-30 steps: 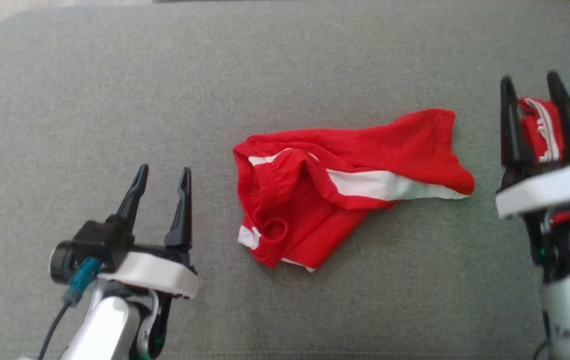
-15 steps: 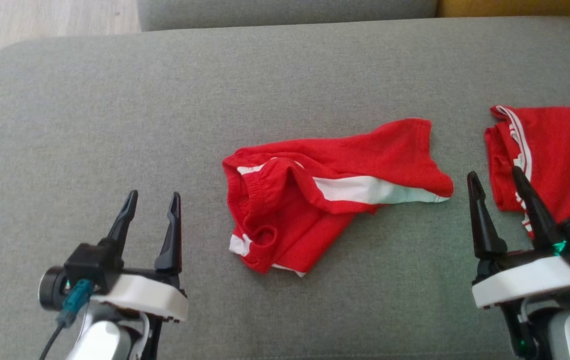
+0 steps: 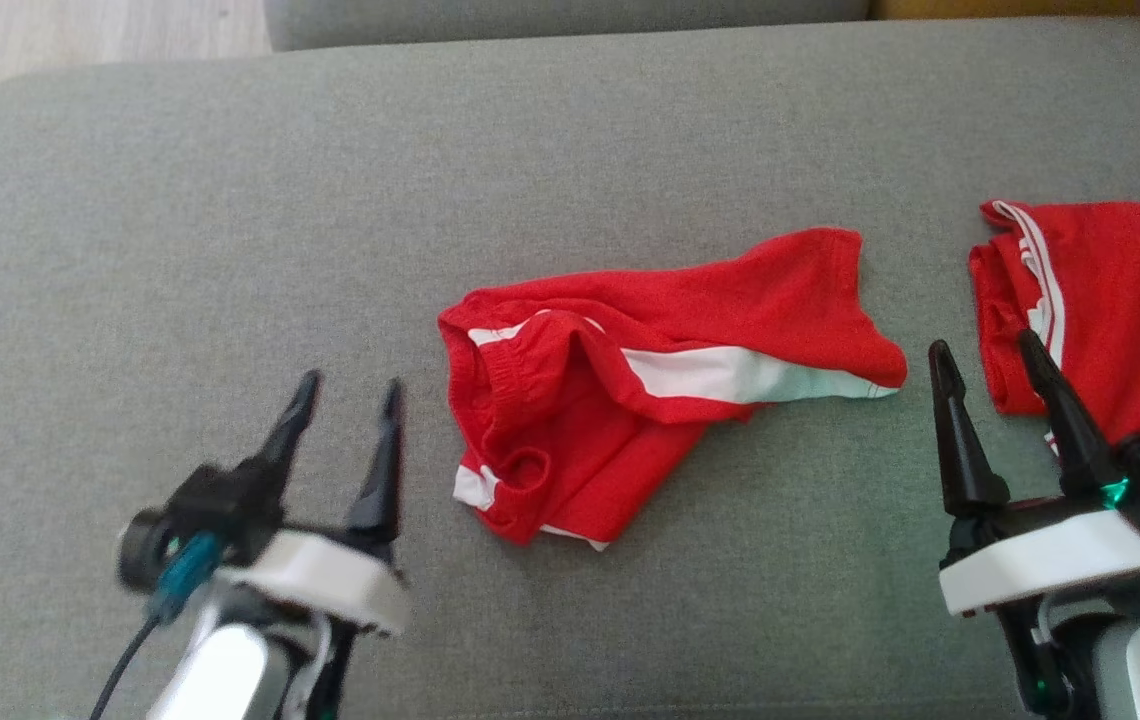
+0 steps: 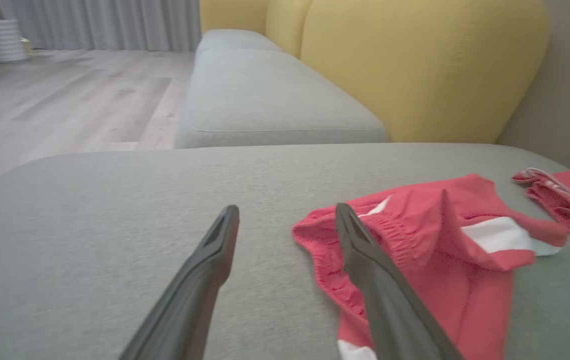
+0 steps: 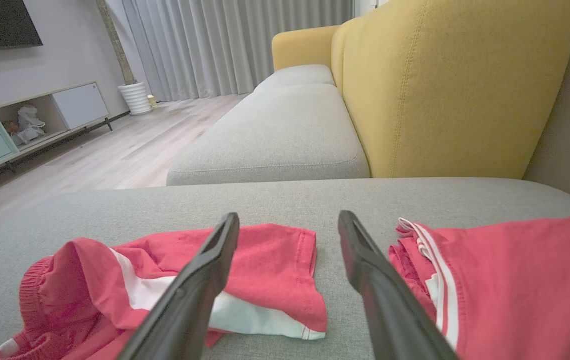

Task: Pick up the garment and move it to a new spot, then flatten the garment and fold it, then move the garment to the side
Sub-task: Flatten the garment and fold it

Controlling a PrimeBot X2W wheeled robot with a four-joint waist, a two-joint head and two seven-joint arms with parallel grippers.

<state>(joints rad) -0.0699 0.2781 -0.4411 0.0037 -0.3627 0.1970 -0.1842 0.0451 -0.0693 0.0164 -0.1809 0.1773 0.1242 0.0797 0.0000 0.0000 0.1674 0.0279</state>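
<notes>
The garment, crumpled red shorts (image 3: 650,400) with white side stripes, lies in the middle of the grey cushion (image 3: 630,150). My left gripper (image 3: 351,382) hovers open just left of the waistband, nothing between its fingers. In the left wrist view the left gripper (image 4: 286,207) has its right finger in front of the edge of the shorts (image 4: 430,235). My right gripper (image 3: 983,343) stands open to the right of the shorts' leg end. In the right wrist view the right gripper (image 5: 289,215) looks over the gap between the shorts (image 5: 265,260) and a second red garment (image 5: 515,280).
A second red garment (image 3: 1120,300) with thin white stripes lies at the cushion's right edge, close to my right gripper. A yellow backrest (image 5: 440,90) rises beyond the cushion. Another grey seat (image 4: 265,100) and wooden floor (image 3: 80,30) lie past the far edge.
The head camera tilted, shifting the whole picture. My left gripper has moved right, closer to the shorts. My right gripper dropped back from the second garment a second ago, then held still.
</notes>
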